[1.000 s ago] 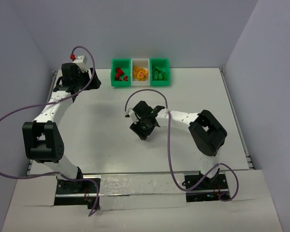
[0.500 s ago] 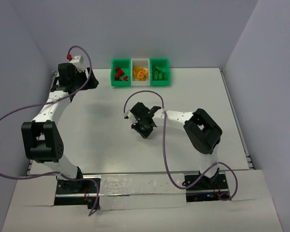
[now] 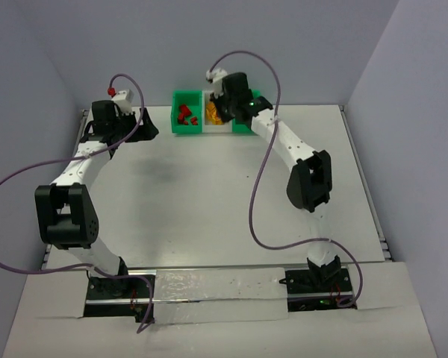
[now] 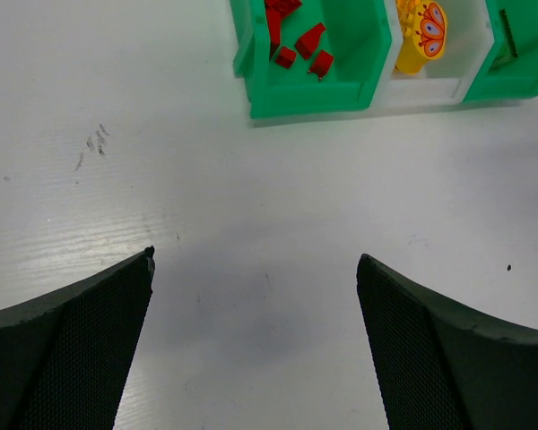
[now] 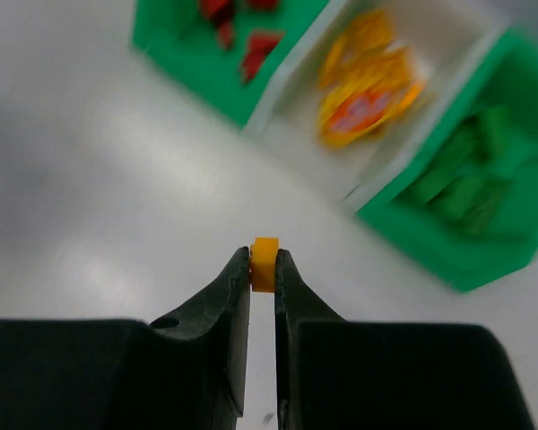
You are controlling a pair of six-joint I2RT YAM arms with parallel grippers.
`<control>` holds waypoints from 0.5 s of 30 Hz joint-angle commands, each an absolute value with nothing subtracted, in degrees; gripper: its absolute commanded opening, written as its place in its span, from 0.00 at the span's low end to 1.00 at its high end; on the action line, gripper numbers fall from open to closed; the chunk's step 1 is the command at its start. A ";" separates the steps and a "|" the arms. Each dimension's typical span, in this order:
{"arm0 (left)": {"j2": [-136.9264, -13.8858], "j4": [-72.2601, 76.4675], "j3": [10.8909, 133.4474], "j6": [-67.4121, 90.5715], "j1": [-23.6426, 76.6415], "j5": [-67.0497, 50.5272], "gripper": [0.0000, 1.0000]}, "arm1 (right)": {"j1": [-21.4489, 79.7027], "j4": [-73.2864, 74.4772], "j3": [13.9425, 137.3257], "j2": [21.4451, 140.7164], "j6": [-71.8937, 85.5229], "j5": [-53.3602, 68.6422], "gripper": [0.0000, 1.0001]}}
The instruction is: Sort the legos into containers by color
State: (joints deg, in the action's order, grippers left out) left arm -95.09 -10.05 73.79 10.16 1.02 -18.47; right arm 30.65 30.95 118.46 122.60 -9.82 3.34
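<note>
My right gripper (image 5: 263,269) is shut on a small orange lego (image 5: 265,245), held above the table just in front of the containers. The left green bin (image 5: 175,67) holds red legos (image 5: 255,49). Yellow and orange legos (image 5: 368,90) lie in the white bin (image 5: 291,107), and green legos (image 5: 466,175) in the right green bin (image 5: 412,233). From above, the right gripper (image 3: 225,110) reaches over the white bin (image 3: 209,127). My left gripper (image 4: 255,260) stands open over bare table, left of the bins (image 4: 309,94), with nothing between its fingers (image 4: 81,340).
The bins stand against the back wall at the table's far edge (image 3: 299,107). The right arm (image 3: 291,153) stretches diagonally across the right half of the table. Purple cables (image 3: 257,201) loop above both arms. Walls close in on the left and right.
The right arm has swung from the table's middle up to the bins, its gripper now shut on the orange lego. The left gripper has opened wider and barely moved.
</note>
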 commanded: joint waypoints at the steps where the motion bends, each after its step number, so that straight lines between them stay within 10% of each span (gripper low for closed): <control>1: -91.98 -6.34 73.26 11.77 0.79 -21.14 0.99 | 26.81 25.90 134.75 133.53 -7.43 0.74 0.00; 15: -93.05 -4.54 74.11 14.32 0.79 -21.66 0.99 | 25.10 -2.31 137.82 145.22 -3.96 2.73 0.06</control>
